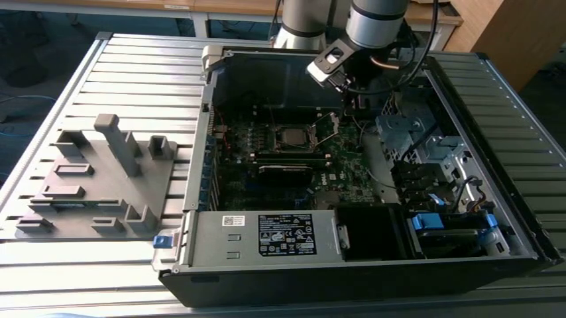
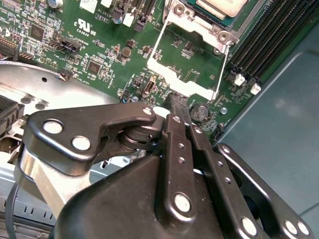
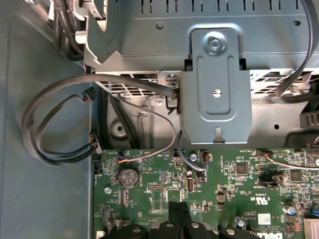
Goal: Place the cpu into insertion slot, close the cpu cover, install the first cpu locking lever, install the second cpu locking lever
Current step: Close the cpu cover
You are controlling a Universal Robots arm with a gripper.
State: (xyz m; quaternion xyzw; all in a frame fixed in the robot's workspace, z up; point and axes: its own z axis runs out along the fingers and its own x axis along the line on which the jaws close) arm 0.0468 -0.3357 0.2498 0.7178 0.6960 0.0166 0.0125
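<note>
1. I see the cpu (image 2: 219, 6) lying flat in the insertion slot (image 2: 187, 15), silver-grey top facing up.
2. The cpu cover (image 2: 164, 69) is open. It is swung away from the slot on its hinge edge, and green board shows through its square window.
3. A thin metal rod (image 2: 222, 74) runs along one side of the cover. I cannot tell whether it is latched.
4. The gripper (image 2: 177, 107) has its fingers drawn together with no gap between the tips. The tips sit at the free edge of the cover. I cannot tell whether they touch it or pinch any part of it.
5. In the exterior view, the slot lies near the middle of the motherboard (image 1: 265, 165), and the arm reaches down into the case just to the exterior view's right of it.
6. A coin cell battery (image 3: 127, 177) sits on the board near the fingertips.
7. Long black memory slots (image 2: 269, 35) run beside the socket.
8. Black cables (image 3: 45, 124) loop past the board edge, next to a grey metal bracket (image 3: 214, 84).
9. The open computer case (image 1: 354, 278) rests on a ribbed metal table (image 1: 132, 66).
10. A grey fixture tray (image 1: 97, 179) lies on the table at the exterior view's left, close beside the case.
</note>
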